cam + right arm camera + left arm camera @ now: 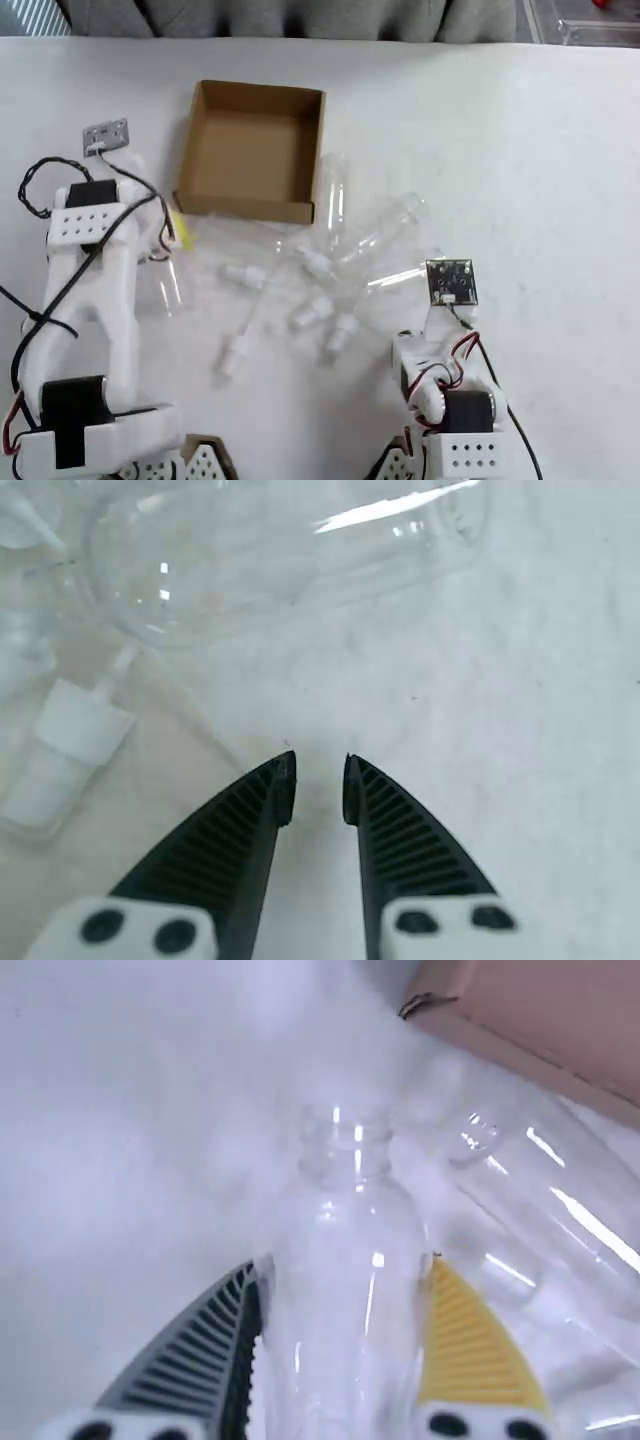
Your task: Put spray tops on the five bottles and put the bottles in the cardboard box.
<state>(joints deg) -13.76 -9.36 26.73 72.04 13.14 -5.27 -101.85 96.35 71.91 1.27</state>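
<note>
Black ribbed fingers on the right gripper (316,775) stand barely parted, a narrow gap between them, gripping nothing, over bare tabletop (540,150) at about 5 o'clock. Over at 9 o'clock the left gripper (345,1270) has its grey and yellow fingers clamped around a clear bottle (350,1190) whose neck is bare. Mid-table, white spray tops (310,313) lie loose among other bottles (385,222) on their sides, none capped as far as I can see. Farthest off, at 11 o'clock, the cardboard box (250,205) has nothing in it. Barely begun, I'd say: every bottle remains to be capped and boxed.
</note>
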